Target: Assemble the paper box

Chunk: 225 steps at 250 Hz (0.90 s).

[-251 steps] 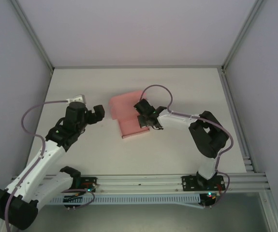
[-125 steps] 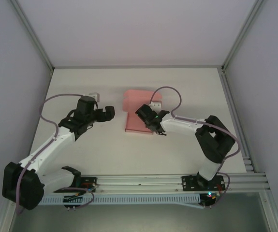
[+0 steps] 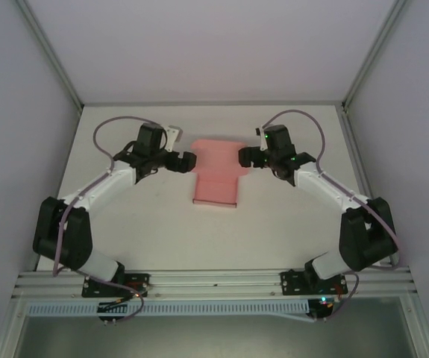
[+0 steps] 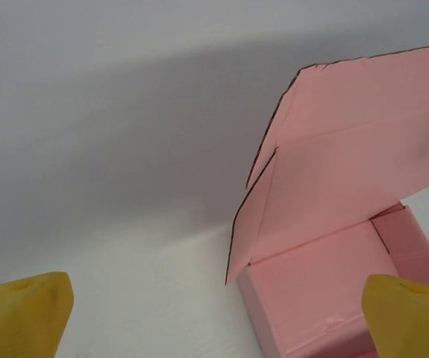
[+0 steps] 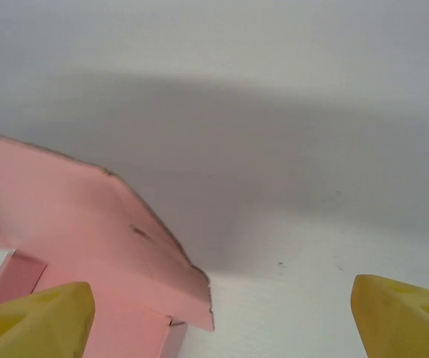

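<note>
Pink paper box [image 3: 215, 188] being flanked mid-table by left gripper [image 3: 187, 162] and right gripper [image 3: 246, 157], fingers being held wide apart, its upright lid flap [image 4: 348, 142] being revealed by wrist cameras, bare table [image 3: 162, 239] being enclosed by pale walls [image 3: 199, 45]

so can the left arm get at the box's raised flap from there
Probably yes: the left gripper is open beside the paper box, the raised flap just ahead, with bare table between.
</note>
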{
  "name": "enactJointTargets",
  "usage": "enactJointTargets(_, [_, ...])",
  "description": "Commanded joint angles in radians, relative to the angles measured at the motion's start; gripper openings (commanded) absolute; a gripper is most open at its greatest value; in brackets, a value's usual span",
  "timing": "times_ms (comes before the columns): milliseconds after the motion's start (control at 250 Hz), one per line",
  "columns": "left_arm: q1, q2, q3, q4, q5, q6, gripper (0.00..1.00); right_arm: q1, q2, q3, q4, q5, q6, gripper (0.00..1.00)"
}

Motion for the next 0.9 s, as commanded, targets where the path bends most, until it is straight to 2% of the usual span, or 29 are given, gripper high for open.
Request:
enactJointTargets(0, [0.008, 0.057, 0.063, -0.002, 0.106, 0.115, 0.93, -0.009, 0.083, 0.093, -0.07, -0.224, -0.22, 0.85])
enactJointTargets(112, [0.009, 0.101, 0.097, -0.03, 0.139, 0.174, 0.83, -0.01, 0.172, 0.186, -0.194, -0.284, -0.303, 0.81])
enactJointTargets(327, [0.008, 0.162, 0.133, -0.044, 0.159, 0.236, 0.72, -0.024, 0.227, 0.212, -0.17, -0.289, -0.288, 0.78])
enactJointTargets(419, [0.008, 0.199, 0.167, -0.074, 0.18, 0.252, 0.6, -0.03, 0.233, 0.208, -0.162, -0.319, -0.296, 0.78])
enactJointTargets(491, [0.008, 0.222, 0.183, -0.081, 0.228, 0.263, 0.54, -0.033, 0.238, 0.207, -0.167, -0.336, -0.306, 0.76])
enactJointTargets(579, [0.006, 0.242, 0.194, -0.08, 0.264, 0.265, 0.43, -0.035, 0.243, 0.207, -0.179, -0.346, -0.313, 0.69])
enactJointTargets(679, [0.005, 0.261, 0.206, -0.08, 0.268, 0.252, 0.19, -0.035, 0.247, 0.212, -0.202, -0.387, -0.332, 0.48])
enactJointTargets(727, [0.003, 0.258, 0.203, -0.074, 0.268, 0.241, 0.09, -0.035, 0.249, 0.215, -0.208, -0.391, -0.33, 0.25])
enactJointTargets(755, [-0.001, 0.253, 0.197, -0.067, 0.268, 0.239, 0.04, -0.036, 0.249, 0.215, -0.211, -0.39, -0.332, 0.17])
enactJointTargets(783, [-0.004, 0.244, 0.189, -0.057, 0.265, 0.236, 0.0, -0.035, 0.247, 0.213, -0.211, -0.382, -0.331, 0.13])
enactJointTargets(827, [-0.009, 0.23, 0.179, -0.045, 0.255, 0.228, 0.0, -0.035, 0.241, 0.212, -0.212, -0.363, -0.325, 0.07])
enactJointTargets(894, [-0.019, 0.199, 0.162, -0.025, 0.202, 0.2, 0.0, -0.035, 0.223, 0.202, -0.204, -0.339, -0.315, 0.05])
